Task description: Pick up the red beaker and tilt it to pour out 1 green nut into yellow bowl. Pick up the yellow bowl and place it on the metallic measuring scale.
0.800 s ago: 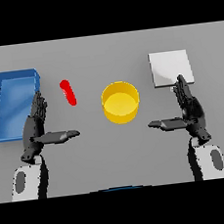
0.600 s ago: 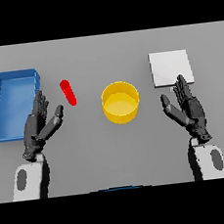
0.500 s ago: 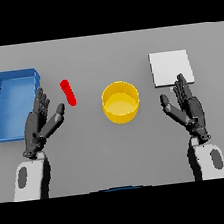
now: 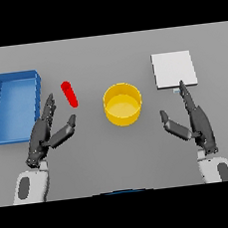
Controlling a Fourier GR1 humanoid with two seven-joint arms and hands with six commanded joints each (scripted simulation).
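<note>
We see the red beaker [image 4: 69, 94] standing upright on the grey table [image 4: 104, 52], left of the yellow bowl [image 4: 122, 104]. Our left hand [image 4: 45, 134] sits just below it, fingers loose, holding nothing. Our right hand [image 4: 192, 119] is likewise released beneath the metallic scale [image 4: 174, 69].

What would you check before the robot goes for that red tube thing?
1. Left hand fingers open, holding nothing: ok.
2. Red beaker in the clear, just ahead of the left hand: ok.
3. Beaker upright: ok, it looks to be standing.
4. Green nut inside the beaker: cannot tell.
5. Yellow bowl upright and apart from both hands: ok.
6. Metallic measuring scale top bare; right hand open beside it: ok.
</note>
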